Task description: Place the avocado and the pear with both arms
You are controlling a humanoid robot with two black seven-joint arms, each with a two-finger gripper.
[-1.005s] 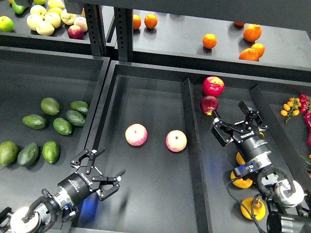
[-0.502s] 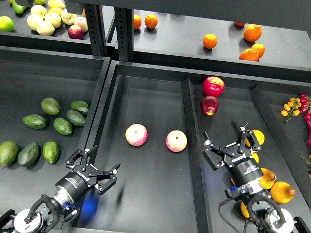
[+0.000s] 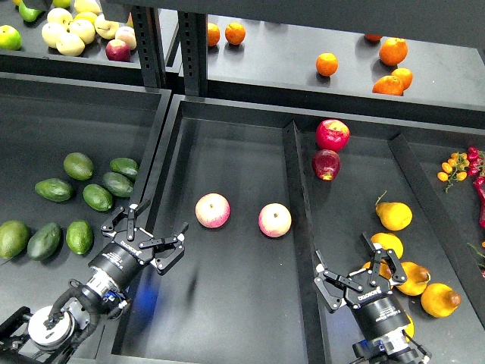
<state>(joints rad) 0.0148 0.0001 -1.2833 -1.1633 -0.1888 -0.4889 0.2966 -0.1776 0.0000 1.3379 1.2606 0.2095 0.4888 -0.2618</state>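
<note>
bright green avocado (image 3: 79,236); orange-yellow pear (image 3: 439,299); black hands.

Shelf unit: black, with two levels, the upper shelf (image 3: 288,57) at the back.
Posts: two black metal uprights (image 3: 148,45) with holes, between the upper sections.
Lower level: three black trays side by side, left tray (image 3: 45,121), middle tray (image 3: 227,152), right tray (image 3: 356,174).
Divider: a raised black ridge (image 3: 299,205) between middle and right tray.
Light: bright from above, soft reflections on the trays.

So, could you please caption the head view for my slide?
Both open grippers, left and right, hover empty beside avocados and pears.
</note>
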